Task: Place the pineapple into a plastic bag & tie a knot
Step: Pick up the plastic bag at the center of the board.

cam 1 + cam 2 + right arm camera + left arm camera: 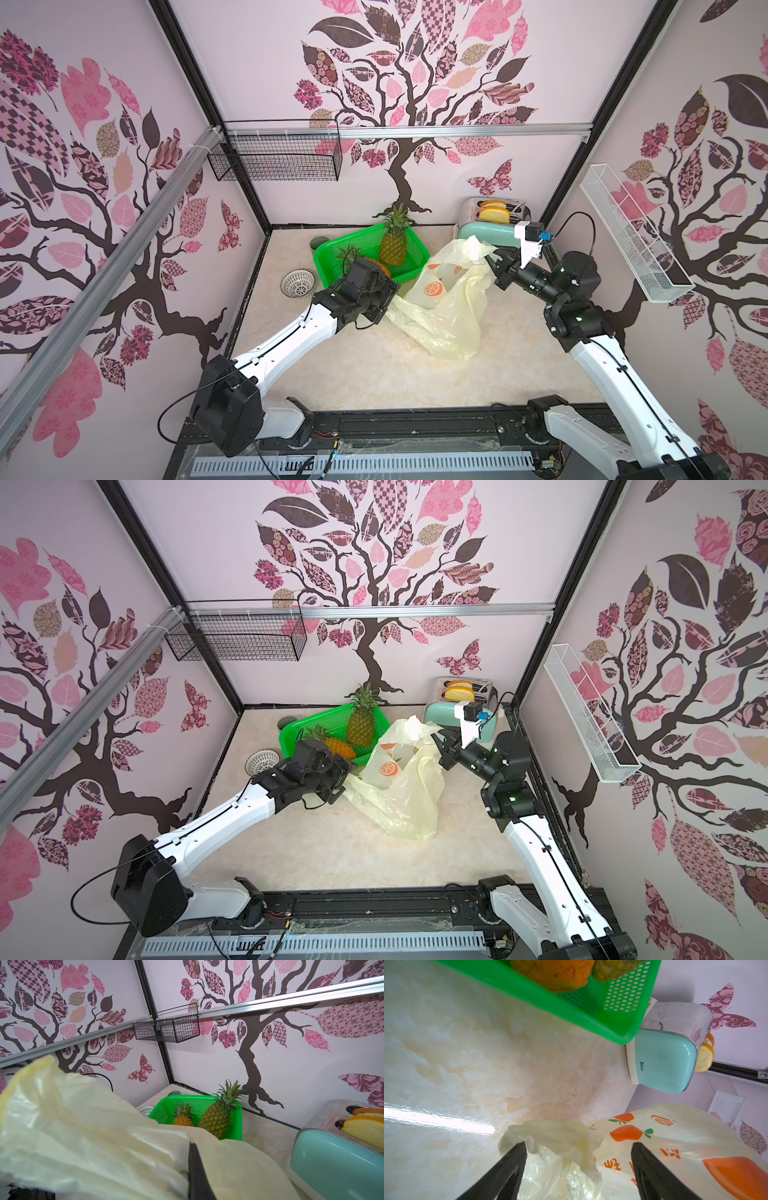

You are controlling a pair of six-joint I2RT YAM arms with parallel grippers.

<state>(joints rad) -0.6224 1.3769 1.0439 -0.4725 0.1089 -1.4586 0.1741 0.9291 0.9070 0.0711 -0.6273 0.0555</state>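
In both top views the plastic bag (440,316) lies in the middle of the frame on the table (353,386), floppy and half lifted. The right gripper (487,261), a bit right of the middle, is pinched tight on the bag's top edge. It holds the edge up, I think to keep the mouth open. The pineapple (394,245) stands in the green basket (326,254) just above the middle. A smaller orange pineapple (338,746) lies beside it. No fruit is in the bag yet, and nothing is tied. The left arm reaches in from the lower left, between basket and bag. Its jaws are hidden under the wrist here.

From the left wrist camera, the left gripper (579,1145) has its jaws wide apart. A crumpled bit of bag film sits between them and touches one finger (512,1165). It grips nothing. My guess is it wants the bag's other edge, so both sides can be pulled apart. The basket's corner and the toaster (662,1059) are beyond.

From the right wrist camera, bag film drapes over the closed jaws, and only one dark finger (196,1172) shows. Past the film, both pineapples sit in the basket, near the bag, so the trip should be short.
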